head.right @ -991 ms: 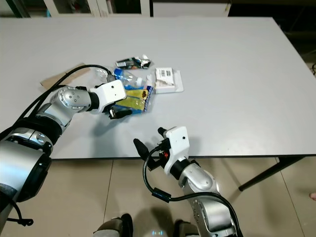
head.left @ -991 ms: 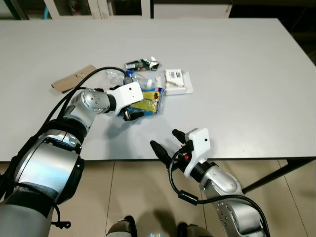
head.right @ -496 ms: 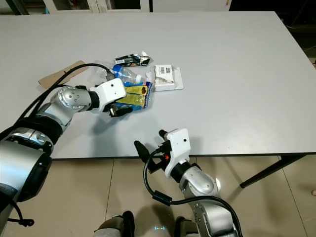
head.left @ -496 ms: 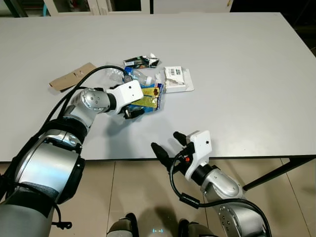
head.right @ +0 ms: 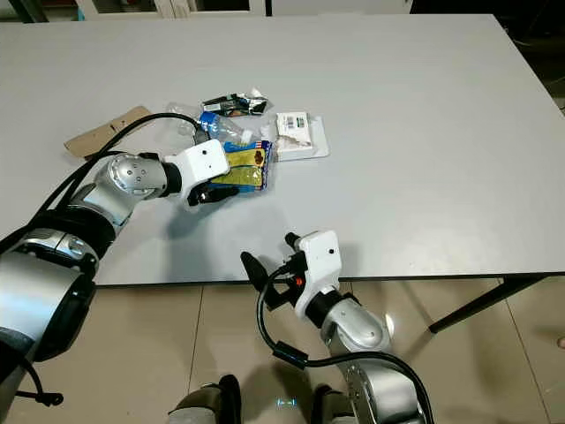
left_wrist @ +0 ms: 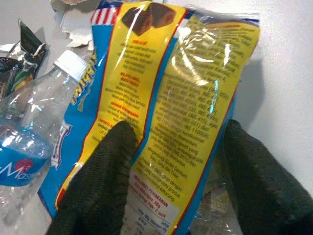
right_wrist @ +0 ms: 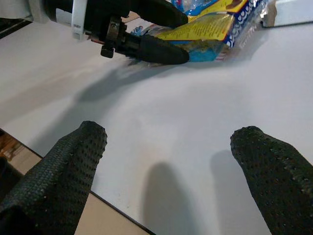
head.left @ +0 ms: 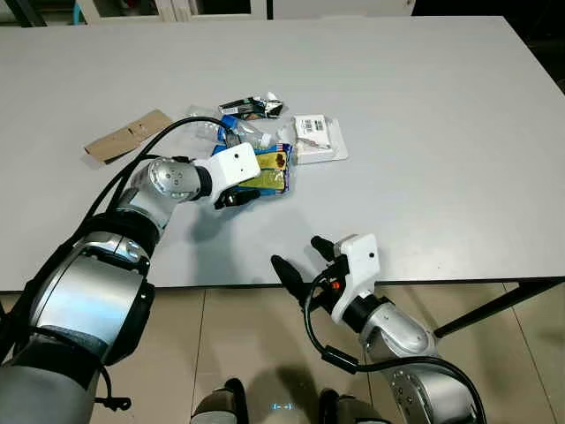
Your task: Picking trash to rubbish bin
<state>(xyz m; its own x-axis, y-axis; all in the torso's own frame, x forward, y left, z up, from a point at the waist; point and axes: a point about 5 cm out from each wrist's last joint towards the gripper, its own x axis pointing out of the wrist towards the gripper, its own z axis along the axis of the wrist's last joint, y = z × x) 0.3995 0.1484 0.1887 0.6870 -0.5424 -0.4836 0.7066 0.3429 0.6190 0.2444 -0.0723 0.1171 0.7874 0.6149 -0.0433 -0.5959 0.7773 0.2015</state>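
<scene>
A heap of trash lies on the grey table [head.left: 424, 106]: a yellow and blue snack wrapper [head.left: 267, 171], a crushed clear bottle [head.left: 248, 138] with a blue label, a black and green wrapper [head.left: 250, 108] and a white packet [head.left: 316, 141]. My left gripper [head.left: 237, 198] is at the snack wrapper's near end. In the left wrist view its fingers [left_wrist: 98, 181] stand apart, with the snack wrapper [left_wrist: 176, 98] lying between them and the bottle [left_wrist: 34, 122] beside it. My right gripper [head.left: 297, 253] hangs open at the table's front edge, holding nothing.
A flat brown cardboard piece [head.left: 128, 137] lies left of the heap. The table's front edge [head.left: 441, 283] runs beneath my right gripper, with tiled floor [head.left: 247, 336] below. A table leg [head.left: 494, 305] slants at the lower right.
The camera has tilted a little, shifting the whole picture. My left gripper stays at the snack wrapper's near end; the right gripper has hardly moved.
</scene>
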